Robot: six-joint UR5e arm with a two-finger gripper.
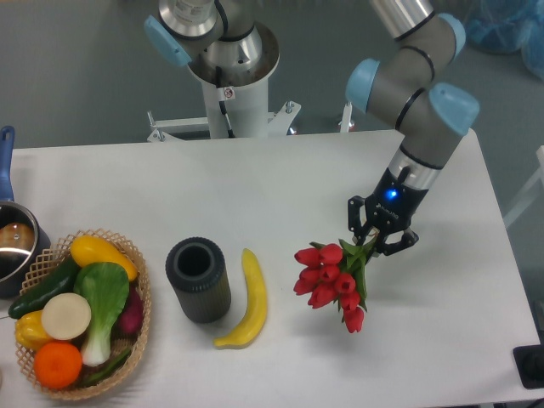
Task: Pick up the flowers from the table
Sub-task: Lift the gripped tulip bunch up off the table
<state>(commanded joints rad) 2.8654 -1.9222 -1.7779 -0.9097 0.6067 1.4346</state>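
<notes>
The flowers (pixel 330 279), a bunch of red tulip buds on green stems, hang head-down over the right half of the white table (pixel 255 183). My gripper (pixel 379 240) is shut on their stems at the upper right end of the bunch. The buds look lifted off the tabletop, with the lowest bud pointing toward the table's front.
A yellow banana (pixel 247 300) and a dark grey ribbed cylinder (pixel 198 279) lie left of the flowers. At the front left, a wicker basket (pixel 48 260) holds vegetables and fruit. A pot (pixel 12 242) with a blue handle sits on the left edge.
</notes>
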